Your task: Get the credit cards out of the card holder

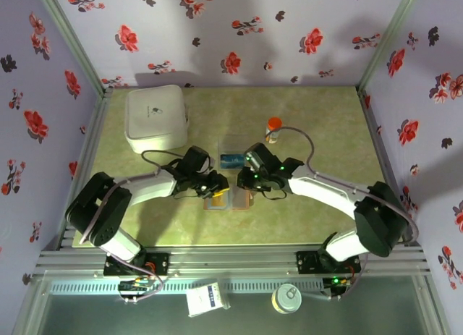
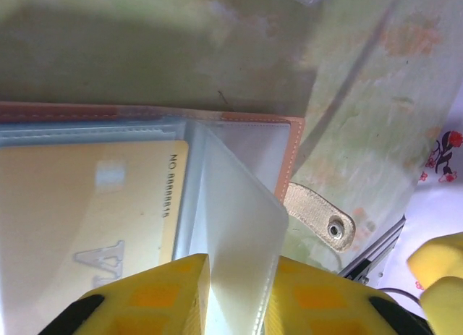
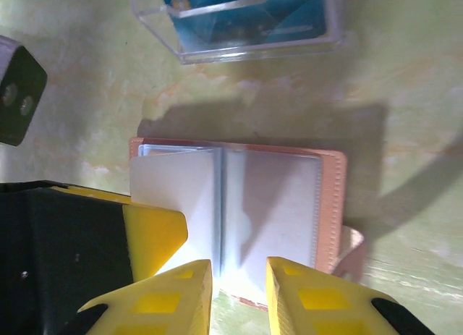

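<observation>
card holder open; left hand partly open around its clear sleeve, right hand at its edge, grip unclear

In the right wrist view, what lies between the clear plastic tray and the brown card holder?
Nothing lies there: the right wrist view shows a bare, shadowed strip of the green table between the clear plastic tray and the card holder.

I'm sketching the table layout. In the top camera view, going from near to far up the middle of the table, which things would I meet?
Near to far: card holder → clear tray → orange-capped bottle.
</observation>
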Motion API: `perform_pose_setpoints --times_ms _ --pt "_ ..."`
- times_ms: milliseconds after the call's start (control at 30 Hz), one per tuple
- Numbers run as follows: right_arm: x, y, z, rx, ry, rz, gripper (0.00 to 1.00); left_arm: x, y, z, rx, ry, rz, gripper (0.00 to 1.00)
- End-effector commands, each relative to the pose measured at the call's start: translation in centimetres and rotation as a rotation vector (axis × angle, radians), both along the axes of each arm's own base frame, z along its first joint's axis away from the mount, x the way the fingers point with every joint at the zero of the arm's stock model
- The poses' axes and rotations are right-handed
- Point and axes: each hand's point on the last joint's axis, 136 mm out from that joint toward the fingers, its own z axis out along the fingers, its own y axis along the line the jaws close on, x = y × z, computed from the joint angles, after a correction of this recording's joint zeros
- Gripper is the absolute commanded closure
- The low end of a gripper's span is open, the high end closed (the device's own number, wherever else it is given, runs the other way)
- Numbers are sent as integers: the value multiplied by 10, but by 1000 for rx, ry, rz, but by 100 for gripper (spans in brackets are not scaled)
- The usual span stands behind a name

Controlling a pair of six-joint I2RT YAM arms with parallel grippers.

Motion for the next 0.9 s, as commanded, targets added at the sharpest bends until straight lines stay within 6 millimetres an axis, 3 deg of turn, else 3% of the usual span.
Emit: perform_pose_setpoints --times_ms 0,300,600,867 --pt "0 -21 0 -20 -22 -26 74 1 -6 -3 36 19 6 75" --pt "-5 -50 -2 -16 -28 -73 72 -1 -27 -9 60 38 -32 76" --pt "-9 -58 -6 -16 -20 -78 71 -2 -41 -16 78 50 -61 76" --pt "-9 -59 -7 -8 -19 -84 70 4 -45 -2 76 18 -79 74"
